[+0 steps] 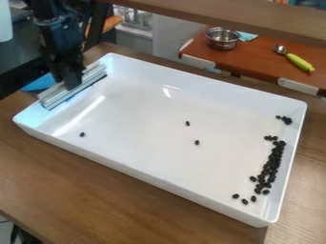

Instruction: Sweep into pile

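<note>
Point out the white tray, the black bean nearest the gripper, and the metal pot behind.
White tray (159,183): camera view, outside of its near wall.
Black bean (82,135): camera view, its middle.
Metal pot (223,41): camera view, its outer side.

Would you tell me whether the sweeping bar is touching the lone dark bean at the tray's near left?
Apart. The camera view shows white tray floor between the bar, up at the far left, and the bean.
</note>
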Tool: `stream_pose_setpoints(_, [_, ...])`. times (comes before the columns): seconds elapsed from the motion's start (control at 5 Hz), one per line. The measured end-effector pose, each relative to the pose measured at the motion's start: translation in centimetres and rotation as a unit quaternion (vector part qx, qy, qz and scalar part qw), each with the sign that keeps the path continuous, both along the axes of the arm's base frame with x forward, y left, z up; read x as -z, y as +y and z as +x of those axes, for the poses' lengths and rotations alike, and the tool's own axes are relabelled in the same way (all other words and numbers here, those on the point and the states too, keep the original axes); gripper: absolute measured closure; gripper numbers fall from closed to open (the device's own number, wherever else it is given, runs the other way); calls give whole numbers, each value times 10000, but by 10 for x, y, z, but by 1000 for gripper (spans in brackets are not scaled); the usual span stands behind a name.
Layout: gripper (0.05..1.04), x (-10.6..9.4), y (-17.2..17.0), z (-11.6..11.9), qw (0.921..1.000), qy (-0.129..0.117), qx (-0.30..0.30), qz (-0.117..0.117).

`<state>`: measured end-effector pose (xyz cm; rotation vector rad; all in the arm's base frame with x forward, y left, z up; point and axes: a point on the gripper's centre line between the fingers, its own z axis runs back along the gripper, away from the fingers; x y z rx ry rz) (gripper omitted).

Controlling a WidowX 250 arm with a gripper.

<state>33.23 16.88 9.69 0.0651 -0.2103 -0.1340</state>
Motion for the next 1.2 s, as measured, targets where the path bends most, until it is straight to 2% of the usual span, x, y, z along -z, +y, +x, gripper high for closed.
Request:
stream_pose_setpoints(0.2, [758, 6, 7, -2, 9996, 3, 47, 262])
stream_pose_setpoints(0.4, [758, 23, 6, -8, 9996, 72, 5, 273])
stream_pose_setpoints(0.8, [758, 37, -4, -14, 9995, 150, -69, 271])
stream_pose_setpoints(1.2, [758, 39, -38, -13, 9993, 283, -249, -83])
